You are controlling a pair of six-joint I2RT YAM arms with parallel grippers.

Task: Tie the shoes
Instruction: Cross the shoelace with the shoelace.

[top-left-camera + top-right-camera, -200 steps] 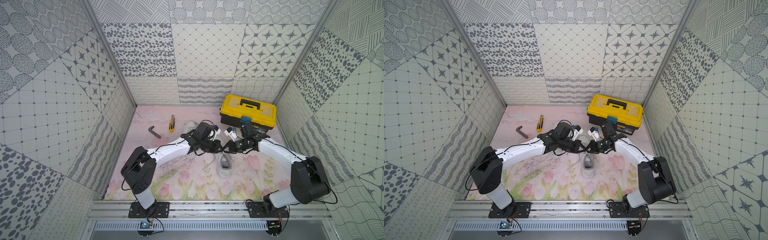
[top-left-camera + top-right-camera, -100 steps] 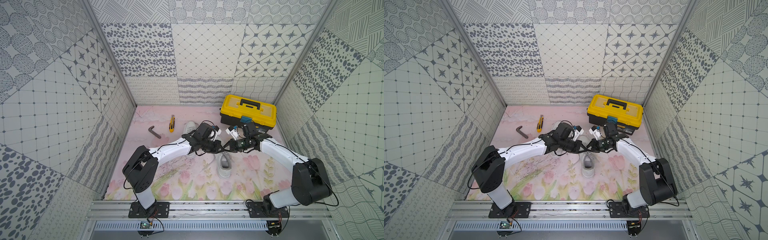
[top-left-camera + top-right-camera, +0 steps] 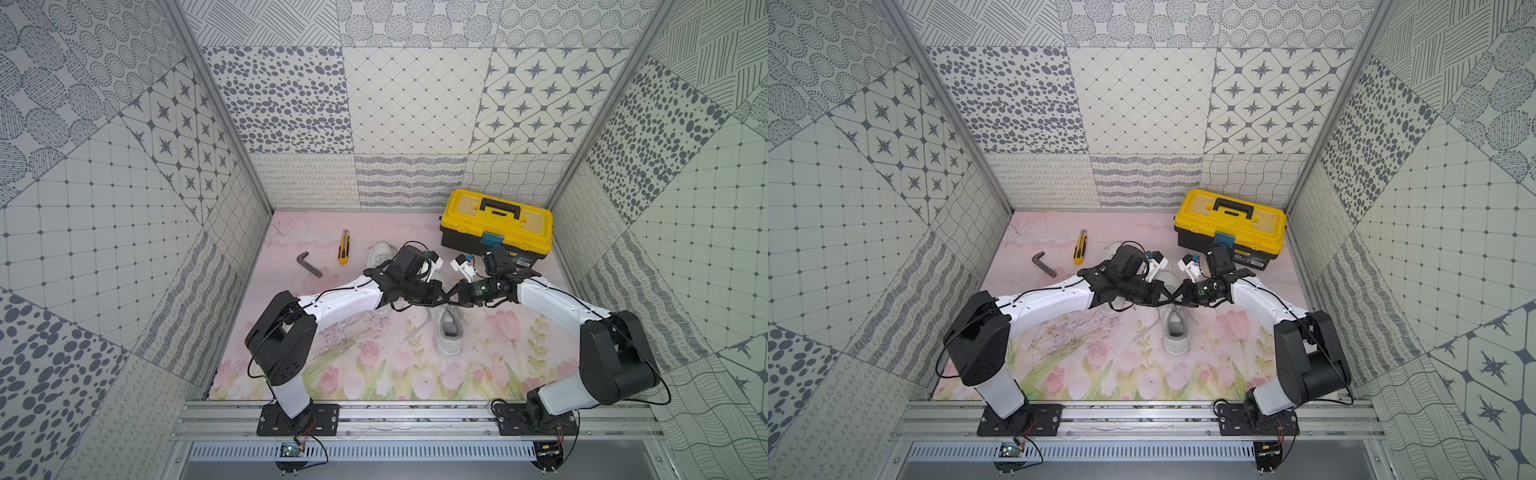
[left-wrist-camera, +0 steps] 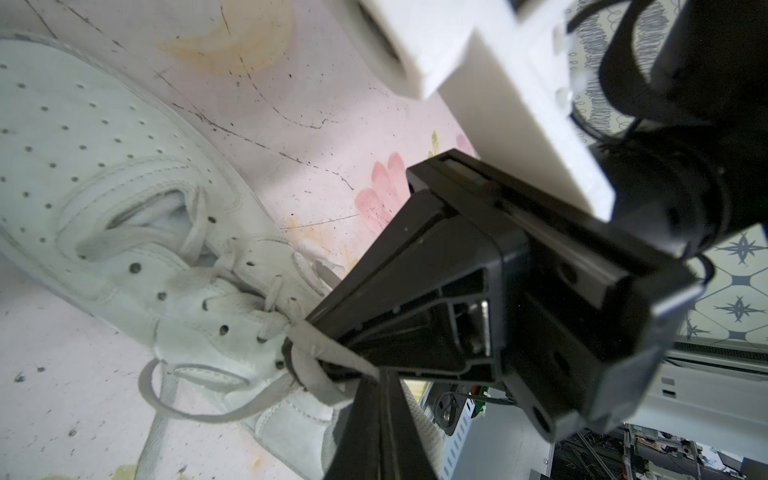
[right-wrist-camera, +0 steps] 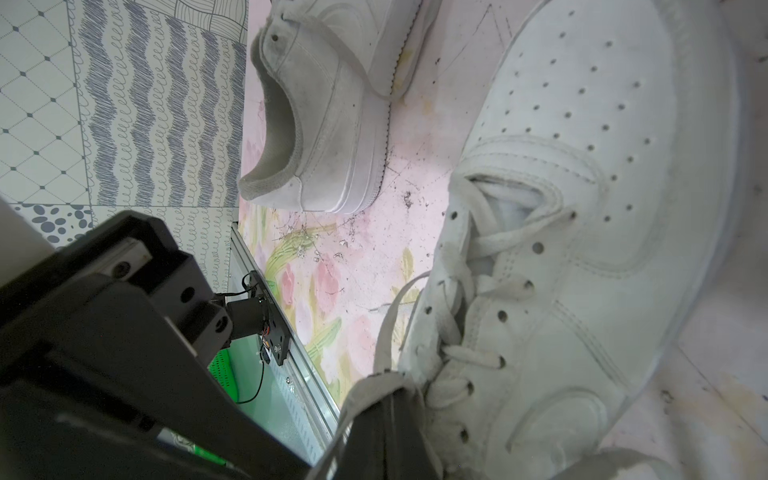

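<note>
Hardly anything has shifted in a second. Rear shoe [image 3: 379,254]: toward the table's [image 3: 365,374] back edge. Left gripper [image 3: 447,297] and right gripper [image 3: 457,297], tip to tip above the mid-table shoe [image 3: 448,343], each pinch shut on its laces [image 4: 328,353]. You should find these limp, light and probably slippery, so take them near the eyelets. No legible branding.

I note a lab test cell: patterned wall panels [image 3: 415,116] enclose a floral mat [image 3: 374,374], with an aluminium mounting rail [image 3: 415,415] along its near edge
</note>
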